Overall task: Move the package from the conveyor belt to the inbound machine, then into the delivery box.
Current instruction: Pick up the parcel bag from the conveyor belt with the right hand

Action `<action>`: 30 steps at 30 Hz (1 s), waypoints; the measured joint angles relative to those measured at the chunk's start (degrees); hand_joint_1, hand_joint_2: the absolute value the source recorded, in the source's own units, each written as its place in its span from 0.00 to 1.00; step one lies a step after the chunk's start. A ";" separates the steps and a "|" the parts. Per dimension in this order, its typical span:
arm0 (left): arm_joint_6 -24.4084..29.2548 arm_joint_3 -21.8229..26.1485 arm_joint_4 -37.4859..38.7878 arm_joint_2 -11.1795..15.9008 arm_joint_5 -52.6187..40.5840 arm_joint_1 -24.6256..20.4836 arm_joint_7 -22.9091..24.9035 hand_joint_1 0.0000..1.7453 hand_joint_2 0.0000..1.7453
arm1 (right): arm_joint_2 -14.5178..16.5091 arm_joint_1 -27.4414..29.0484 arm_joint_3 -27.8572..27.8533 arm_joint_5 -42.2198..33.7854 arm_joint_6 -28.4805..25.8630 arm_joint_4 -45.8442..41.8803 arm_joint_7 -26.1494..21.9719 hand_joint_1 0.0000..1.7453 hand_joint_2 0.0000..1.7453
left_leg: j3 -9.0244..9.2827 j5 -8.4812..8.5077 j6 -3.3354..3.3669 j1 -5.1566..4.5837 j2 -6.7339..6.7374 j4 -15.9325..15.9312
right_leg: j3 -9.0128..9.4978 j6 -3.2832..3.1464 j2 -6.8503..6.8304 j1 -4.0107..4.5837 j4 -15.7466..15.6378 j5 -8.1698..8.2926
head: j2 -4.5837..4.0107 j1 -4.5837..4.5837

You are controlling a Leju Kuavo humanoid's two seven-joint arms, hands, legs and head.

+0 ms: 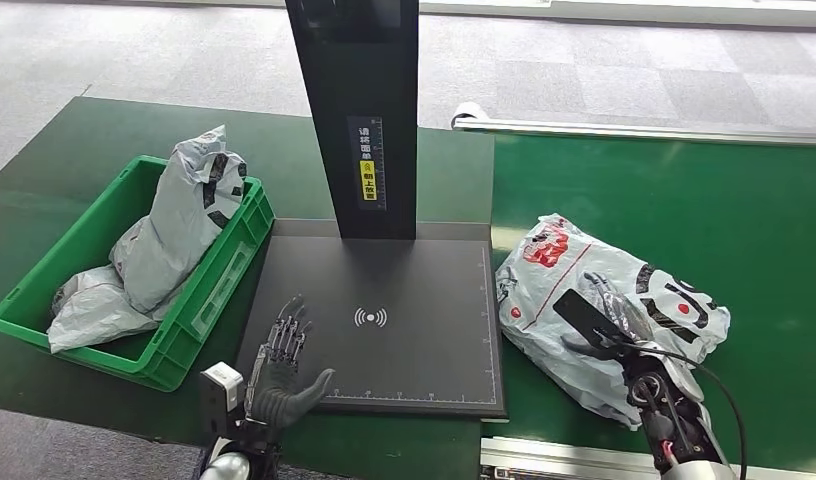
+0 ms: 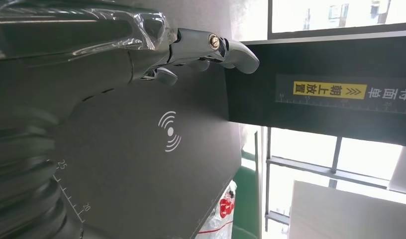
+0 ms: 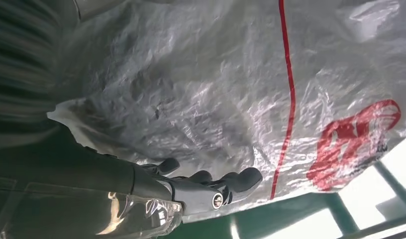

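Note:
A white-grey plastic package (image 1: pixel 554 270) with red and black print lies on the green conveyor belt (image 1: pixel 684 200), right of the inbound machine. My right hand (image 1: pixel 609 325) rests on its near side. In the right wrist view the crinkled package (image 3: pixel 216 89) bulges against my right hand (image 3: pixel 201 186), whose fingers (image 3: pixel 241 178) lie along its edge; whether the grip is closed is unclear. My left hand (image 1: pixel 284 360) hovers, fingers spread and holding nothing, over the front left corner of the machine's black platform (image 1: pixel 404 300). The left wrist view shows my left hand (image 2: pixel 191 50), the platform (image 2: pixel 141 164) and a corner of the package (image 2: pixel 223 209).
The machine's black column (image 1: pixel 359 110) rises at the back of the platform. A green delivery box (image 1: pixel 199 310) stands to the left with grey mail bags (image 1: pixel 174 235) in it. A metal rail (image 1: pixel 644 130) bounds the belt's far side.

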 joint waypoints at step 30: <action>0.58 -0.44 0.51 0.21 0.02 -0.29 -0.49 0.00 1.00 | -1.82 -5.33 -4.45 -11.02 9.38 12.75 -6.37 1.00 1.00 | 0.01 0.00 0.00 0.01 -0.01 0.00 | 0.02 0.00 0.00 0.01 0.00 0.00 | 0.00 -0.01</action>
